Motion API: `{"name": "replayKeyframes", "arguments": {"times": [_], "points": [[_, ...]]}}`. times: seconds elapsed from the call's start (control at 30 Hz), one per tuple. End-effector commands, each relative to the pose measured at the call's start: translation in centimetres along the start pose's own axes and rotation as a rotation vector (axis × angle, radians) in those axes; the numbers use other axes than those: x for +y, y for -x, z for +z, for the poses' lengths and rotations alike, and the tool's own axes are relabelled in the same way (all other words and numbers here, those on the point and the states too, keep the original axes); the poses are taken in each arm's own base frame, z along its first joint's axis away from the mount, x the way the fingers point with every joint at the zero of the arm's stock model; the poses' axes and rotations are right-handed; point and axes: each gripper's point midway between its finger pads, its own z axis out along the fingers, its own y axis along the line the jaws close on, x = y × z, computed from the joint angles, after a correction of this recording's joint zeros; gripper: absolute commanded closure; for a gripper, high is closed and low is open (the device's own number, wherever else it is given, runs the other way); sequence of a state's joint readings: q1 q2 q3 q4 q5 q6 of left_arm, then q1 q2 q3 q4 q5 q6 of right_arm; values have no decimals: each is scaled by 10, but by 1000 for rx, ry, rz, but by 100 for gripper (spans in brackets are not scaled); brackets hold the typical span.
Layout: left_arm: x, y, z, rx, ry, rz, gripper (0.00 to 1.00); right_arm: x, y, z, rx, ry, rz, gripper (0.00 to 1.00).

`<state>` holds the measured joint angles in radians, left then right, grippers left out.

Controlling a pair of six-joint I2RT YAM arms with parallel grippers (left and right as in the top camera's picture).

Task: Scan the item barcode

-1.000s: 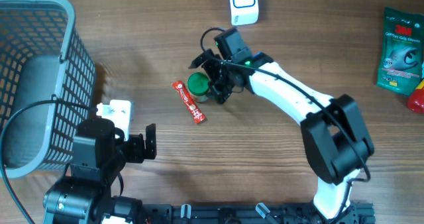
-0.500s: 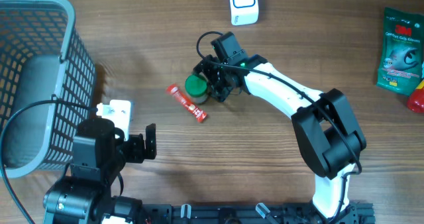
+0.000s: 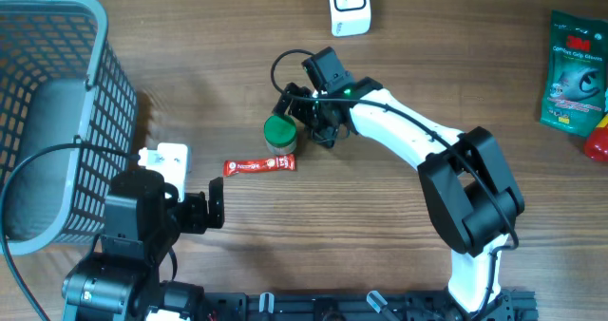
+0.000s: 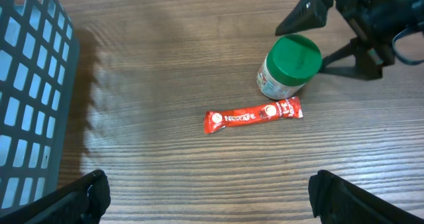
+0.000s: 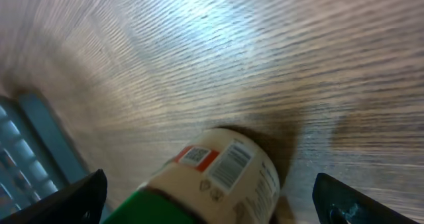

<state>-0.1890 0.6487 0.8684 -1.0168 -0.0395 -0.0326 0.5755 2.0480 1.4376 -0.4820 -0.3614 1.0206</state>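
Green-lidded jar (image 3: 279, 134) stands on the table (image 3: 456, 65) beside a red sachet (image 3: 258, 166), barcode (image 5: 228, 166) facing the right gripper (image 3: 296, 122), whose wide-spread jaws straddle it unclamped, seemingly lining up a grasp toward the white scanner (image 3: 349, 6), while the left gripper (image 4: 209, 197) idles open.

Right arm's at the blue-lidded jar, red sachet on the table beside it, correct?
No, the lid of the jar is green, not blue; the left wrist view shows it. The rest holds: right arm at the jar, red sachet on the table beside it.
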Motion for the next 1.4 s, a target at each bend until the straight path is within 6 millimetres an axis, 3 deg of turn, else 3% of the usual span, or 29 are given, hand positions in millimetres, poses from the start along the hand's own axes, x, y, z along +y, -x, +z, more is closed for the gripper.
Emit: {"name": "replayKeyframes", "arguments": {"times": [0.0, 0.13, 0.3, 0.47, 0.8, 1.13, 1.37], "points": [[-2, -1, 0, -2, -9, -6, 0, 39, 4, -23, -49, 58, -236, 1], [-2, -1, 0, -2, -9, -5, 0, 24, 3, -19, -104, -62, -377, 1], [-2, -1, 0, -2, -9, -6, 0, 20, -1, -14, -190, -204, -620, 0], [-2, -1, 0, -2, -9, -5, 0, 28, -18, -8, -198, -241, -786, 0], [-2, -1, 0, -2, -9, -6, 0, 7, -15, 7, -219, -366, -810, 1], [-2, -1, 0, -2, -9, -6, 0, 12, -24, 11, -175, -315, -809, 28], [-2, -1, 0, -2, -9, -5, 0, 5, -21, 5, -181, -338, -746, 31]]}}
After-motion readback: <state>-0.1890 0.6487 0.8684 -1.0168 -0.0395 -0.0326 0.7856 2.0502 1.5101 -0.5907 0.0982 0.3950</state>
